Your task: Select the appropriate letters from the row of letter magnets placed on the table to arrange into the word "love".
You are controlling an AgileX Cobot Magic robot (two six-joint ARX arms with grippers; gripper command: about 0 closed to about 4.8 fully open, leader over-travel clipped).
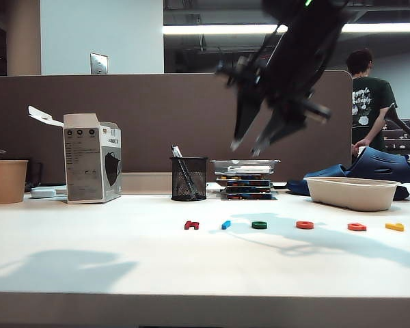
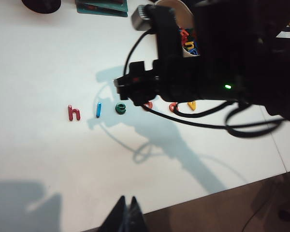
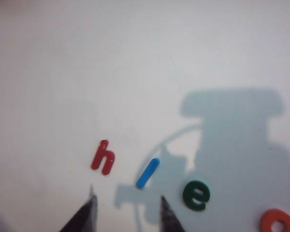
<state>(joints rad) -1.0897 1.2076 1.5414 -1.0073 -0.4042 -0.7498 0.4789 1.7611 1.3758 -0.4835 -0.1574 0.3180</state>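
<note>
A brown partition panel (image 1: pixel 157 130) stands along the far side of the desk. Behind it rises a pale blue wall (image 1: pixel 99 31) with a metal switch plate (image 1: pixel 98 63) on the left. A long ceiling light strip (image 1: pixel 219 29) glows above a dim room at the far right.

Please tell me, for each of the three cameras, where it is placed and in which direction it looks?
Exterior view: low at the white desk top's front edge, facing the partition; right gripper open, high above the row.
Left wrist view: high, looking down; left gripper shut, right arm across.
Right wrist view: looking down; right gripper's fingertips apart.
Shared: dark red blocky letter, blue straight bar.
</note>
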